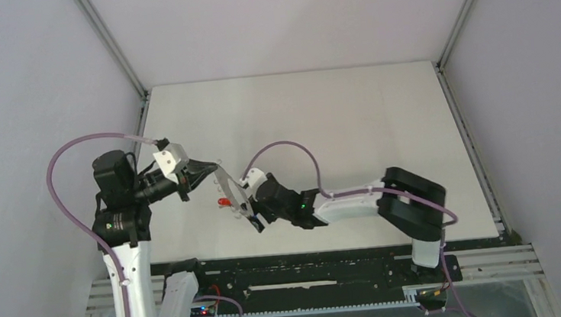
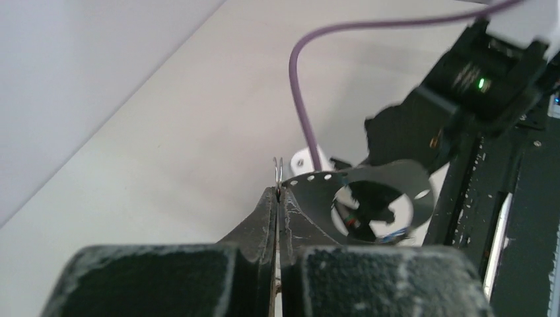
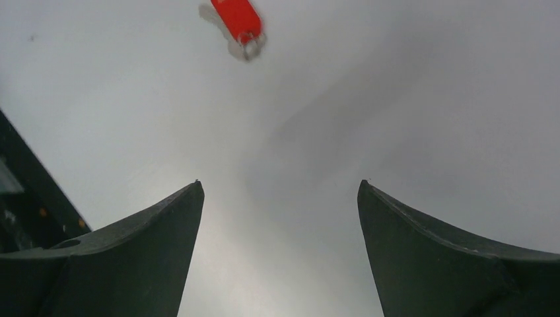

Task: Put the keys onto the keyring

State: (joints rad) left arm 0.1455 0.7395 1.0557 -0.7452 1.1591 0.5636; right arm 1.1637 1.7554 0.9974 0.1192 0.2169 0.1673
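1. While the left gripper (image 2: 277,201) is pinching the thin ring (image 2: 279,170), the right gripper (image 3: 280,218) is hanging spread wide.
2. The red key (image 3: 236,16) is lying on the table (image 3: 409,99) just beyond it.
3. It's looking light and slippery, so the plastic head is probably offering the best hold.

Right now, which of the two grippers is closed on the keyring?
The left gripper: its jaws are pressed shut on the grey keyring. The right gripper is wide open and holds nothing; the red key lies ahead of it.
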